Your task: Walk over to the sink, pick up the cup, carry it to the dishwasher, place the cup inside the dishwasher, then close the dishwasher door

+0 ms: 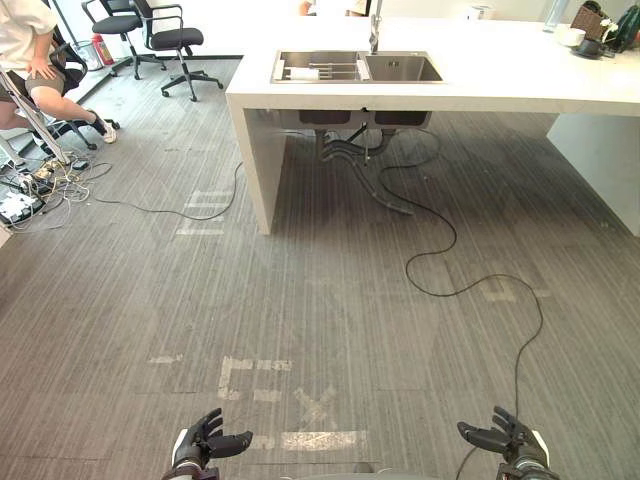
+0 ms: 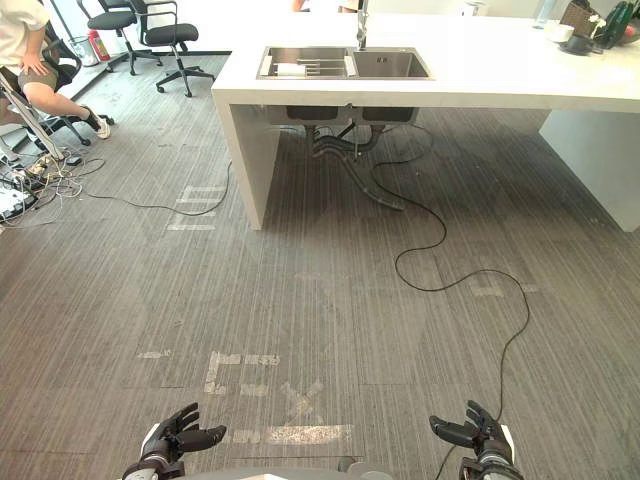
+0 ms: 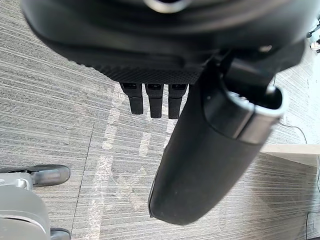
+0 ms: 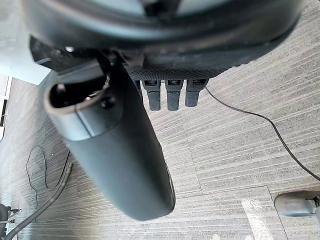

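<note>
Step now: walk to sink. Sink far ahead in white counter. Small white thing in left basin, maybe cup, too small to tell. Left hand, right hand low, fingers loose and spread, holding nothing. Next: walk forward, stop close to counter.

Seated person cut off at the view's edge; white item in sink too small to identify

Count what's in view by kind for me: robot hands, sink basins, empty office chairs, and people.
Robot hands: 2, left hand and right hand
Sink basins: 2
Empty office chairs: 2
People: 2, a seated person and one behind the counter
Total: 8
</note>
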